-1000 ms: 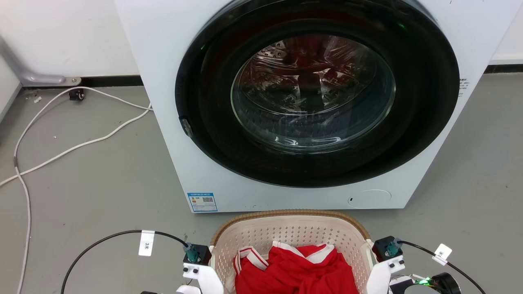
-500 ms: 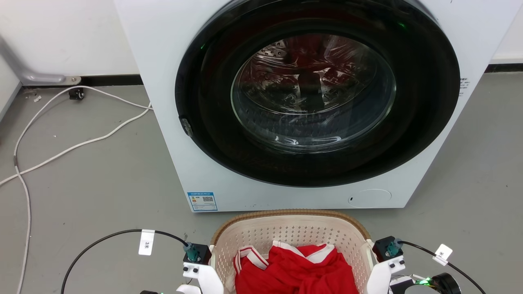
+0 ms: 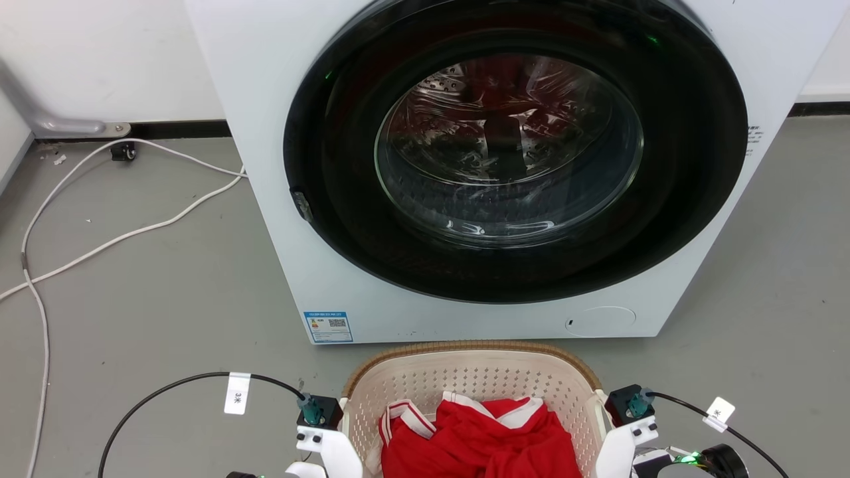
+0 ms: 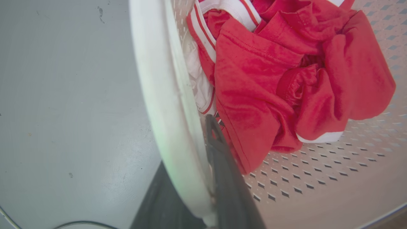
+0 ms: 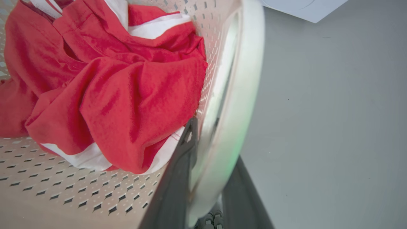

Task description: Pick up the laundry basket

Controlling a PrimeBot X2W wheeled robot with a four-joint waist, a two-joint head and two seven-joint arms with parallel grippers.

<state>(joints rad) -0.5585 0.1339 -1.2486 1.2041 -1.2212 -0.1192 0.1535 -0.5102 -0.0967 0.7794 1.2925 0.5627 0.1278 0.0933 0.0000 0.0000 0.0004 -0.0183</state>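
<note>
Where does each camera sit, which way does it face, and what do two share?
Head view: on the head, facing forward and down at the washing machine and laundry basket; pale wrists at bottom.
Left wrist view: on the left wrist, looking along the left fingers astride the basket's side handle.
Right wrist view: mirrored, right fingers astride the opposite handle.
Shared: both wrist views show the red garment.

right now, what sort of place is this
Probably a laundry area, maybe a test room: a front-loading washing machine stands on a bare grey floor, with a laundry basket holding red clothes before it and white cables trailing beside.
</note>
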